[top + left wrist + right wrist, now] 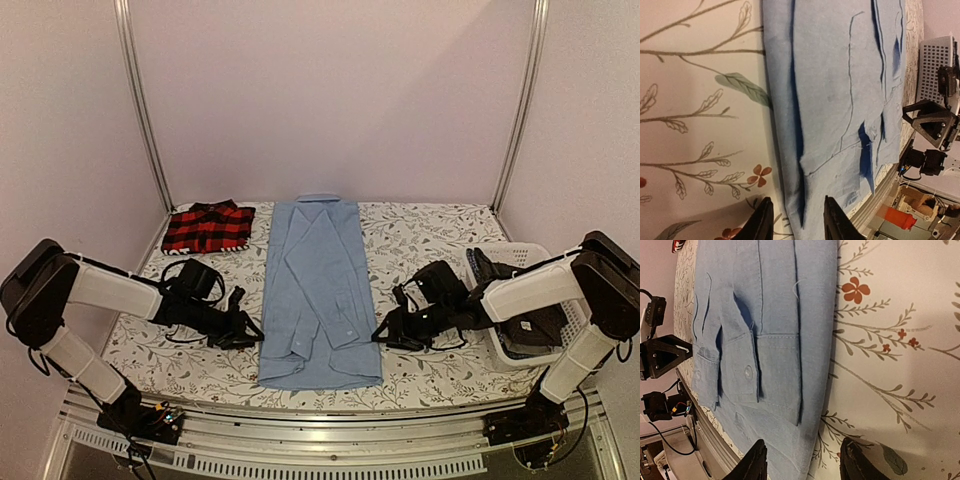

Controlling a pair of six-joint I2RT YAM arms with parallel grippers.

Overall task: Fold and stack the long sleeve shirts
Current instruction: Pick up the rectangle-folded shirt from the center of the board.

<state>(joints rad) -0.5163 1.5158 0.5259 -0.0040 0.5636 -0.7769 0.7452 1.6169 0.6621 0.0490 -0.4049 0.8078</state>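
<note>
At the middle of the bench (430, 235), the light blue shirt (318, 300) is laid flat, sleeves folded inward. The left tool (252, 334) is held spread at its left edge, the right tool (382, 335) spread at its right edge. The plaid shirt (208, 227) is folded at the far-left corner. Dark shirts (525, 335) are seen in the white basket (530, 248).

Your blue shirt (318, 290) lies flat at centre, collar at the far end, both sleeves folded in over its body. Your plaid shirt (208, 227) sits folded at far left.
</note>
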